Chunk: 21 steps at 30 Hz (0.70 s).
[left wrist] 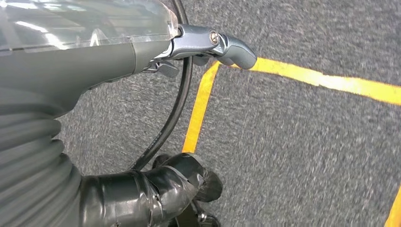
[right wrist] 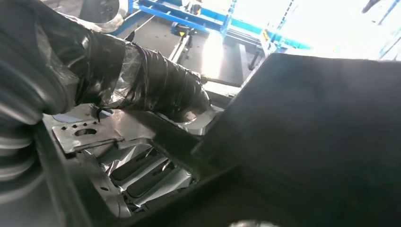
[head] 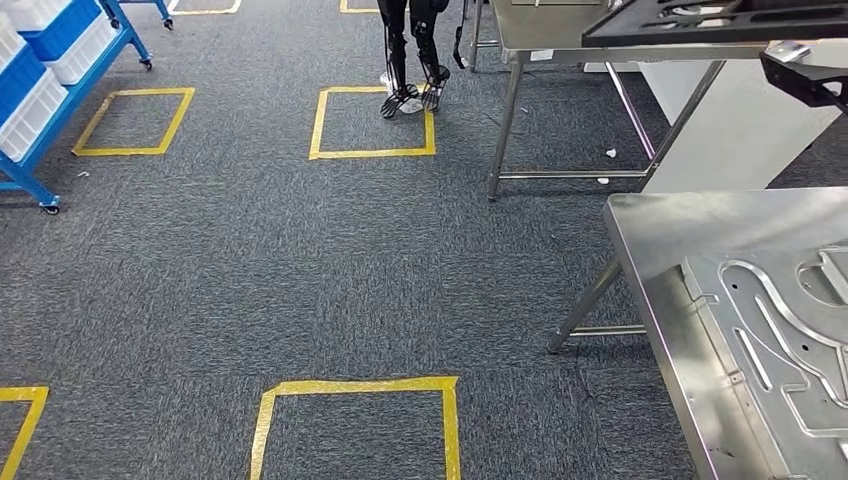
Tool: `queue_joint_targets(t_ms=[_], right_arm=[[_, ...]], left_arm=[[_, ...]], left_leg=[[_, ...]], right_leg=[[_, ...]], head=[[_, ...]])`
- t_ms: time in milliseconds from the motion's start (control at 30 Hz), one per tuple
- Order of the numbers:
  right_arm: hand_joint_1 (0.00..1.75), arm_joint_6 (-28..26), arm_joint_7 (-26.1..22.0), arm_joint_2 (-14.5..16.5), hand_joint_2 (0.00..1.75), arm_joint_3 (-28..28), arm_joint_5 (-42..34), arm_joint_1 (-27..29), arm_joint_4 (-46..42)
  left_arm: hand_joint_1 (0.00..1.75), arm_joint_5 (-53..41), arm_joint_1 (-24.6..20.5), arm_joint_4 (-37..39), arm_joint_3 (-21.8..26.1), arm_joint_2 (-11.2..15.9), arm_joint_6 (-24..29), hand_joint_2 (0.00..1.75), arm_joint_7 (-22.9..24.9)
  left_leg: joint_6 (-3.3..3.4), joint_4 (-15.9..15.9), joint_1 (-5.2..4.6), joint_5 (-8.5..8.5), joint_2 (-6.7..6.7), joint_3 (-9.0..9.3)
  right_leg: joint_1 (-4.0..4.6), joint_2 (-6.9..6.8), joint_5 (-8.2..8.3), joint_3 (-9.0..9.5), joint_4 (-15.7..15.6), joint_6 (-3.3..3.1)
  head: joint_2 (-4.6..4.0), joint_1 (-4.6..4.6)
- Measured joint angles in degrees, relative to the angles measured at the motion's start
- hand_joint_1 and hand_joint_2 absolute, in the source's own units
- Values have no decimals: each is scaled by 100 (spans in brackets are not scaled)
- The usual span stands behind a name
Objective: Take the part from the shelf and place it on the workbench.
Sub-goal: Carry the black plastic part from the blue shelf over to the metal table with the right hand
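A flat dark part with a silver perforated tab [right wrist: 90,135] lies under the black-wrapped fingers [right wrist: 161,90] of my right hand, which grips it; its broad dark face [right wrist: 307,142] spreads out in front of the hand. In the head view the dark part [head: 806,78] juts in from the right edge, beyond the far corner of the steel workbench [head: 660,225]. My left hand [left wrist: 189,123] hangs over the carpet, thumb and dark fingers apart with nothing between them.
A silver cut-out fixture plate [head: 770,350] lies on the workbench. A second steel table [head: 540,35] stands behind. A blue shelf with white bins [head: 45,85] is far left. Dark legs [head: 412,60] stand by a yellow floor square [head: 372,122].
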Motion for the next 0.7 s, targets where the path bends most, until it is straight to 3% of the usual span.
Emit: queue_joint_targets(t_ms=[33,100,167,233,300,333,400,467,500,533,600,633,700], right_arm=[[175,-7,1,-14,175,-22,-2,28,-13],[175,-16,9,-37,175,-87,-4,73,-42],[175,-27,28,-76,175,-145,-9,137,-71],[175,-35,41,-146,175,-192,-20,225,-99],[175,-42,47,-225,175,-253,-29,314,-124],[175,-49,51,-259,175,-284,-31,345,-136],[175,-74,63,-309,175,-330,-35,409,-160],[175,-94,71,-336,175,-352,-42,501,-178],[175,-96,72,-344,175,-359,-46,540,-182],[175,-97,72,-354,175,-368,-49,563,-187],[175,-102,72,-372,175,-395,-50,571,-205],[175,-105,75,-383,175,-412,-51,572,-219],[175,-113,84,-394,175,-444,-51,583,-239]], left_arm=[[0,-13,-3,0,-2,0,4,175,5],[0,-37,-7,0,-8,3,16,175,19],[0,-48,-16,0,-19,7,30,175,31],[0,-50,-30,0,-34,6,40,175,39],[0,-55,-42,0,-53,-2,43,175,40],[0,-60,-45,0,-65,-5,43,175,39],[0,-75,-39,0,-88,-7,45,175,40],[0,-89,-36,0,-102,-7,52,175,41],[0,-96,-37,0,-106,-7,55,175,41],[0,-103,-40,0,-113,-9,57,175,41],[0,-115,-47,0,-127,-14,58,175,41],[0,-119,-51,0,-133,-16,60,175,41],[0,-128,-58,0,-137,-16,70,175,43]], left_leg=[[20,-323,1,212,-22,139],[75,-1133,2,570,-188,498],[106,-1530,-4,667,-321,677],[131,-1584,-11,683,-279,704],[195,-1687,1,744,-201,742],[227,-1741,7,775,-156,760],[255,-1778,-3,793,-74,766],[259,-1767,-9,782,13,765],[256,-1754,-10,770,56,765],[251,-1733,-10,752,96,765],[216,-1666,-24,699,166,758],[193,-1635,-37,673,194,752],[146,-1610,-59,645,247,750]], right_leg=[[1,44,-1,1,5,2],[2,125,-1,-9,14,21],[-2,200,19,-40,9,82],[-19,270,52,-58,-26,170],[-24,164,-17,-97,43,226],[-16,61,-144,-182,232,243],[-5,-108,-496,-488,911,268],[-15,-136,-647,-733,1436,293],[-20,-150,-571,-720,1417,300],[-24,-179,-403,-583,1158,301],[-4,-312,-92,-193,398,276],[17,-352,-12,-59,129,246],[62,-343,-13,-7,2,182]], head=[[0,0],[0,0],[0,1],[0,1],[0,9],[0,15],[0,21],[0,21],[0,22],[0,22],[0,22],[0,21],[0,19]])
